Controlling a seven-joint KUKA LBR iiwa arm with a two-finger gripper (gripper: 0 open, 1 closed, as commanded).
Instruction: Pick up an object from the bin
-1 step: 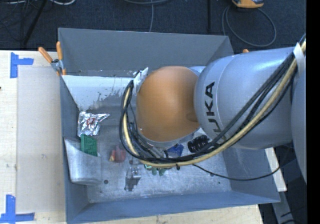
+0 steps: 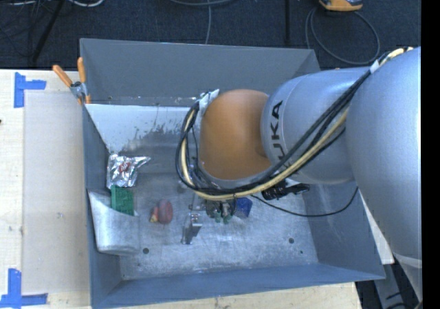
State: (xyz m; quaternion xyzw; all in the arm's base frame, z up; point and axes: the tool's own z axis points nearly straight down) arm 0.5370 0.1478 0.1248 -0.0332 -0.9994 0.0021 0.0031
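On the scuffed grey bin (image 2: pixel 268 249) floor, a crumpled foil wrapper (image 2: pixel 124 169) and a green block (image 2: pixel 122 200) lie well left of the pincer (image 2: pixel 190 228), a reddish-brown lump (image 2: pixel 163 212) just left of it, the pincer itself hanging low with its opening impossible to tell, a blue piece (image 2: pixel 243 208) just right of it, and dark carpet (image 2: pixel 254 22) with cables beyond.

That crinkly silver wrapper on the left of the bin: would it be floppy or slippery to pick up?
The silver wrapper looks like thin crumpled foil, so probably light and apt to crush when squeezed. Its shiny skin may be slippery. Creased and flattish, it would likely slide rather than roll.
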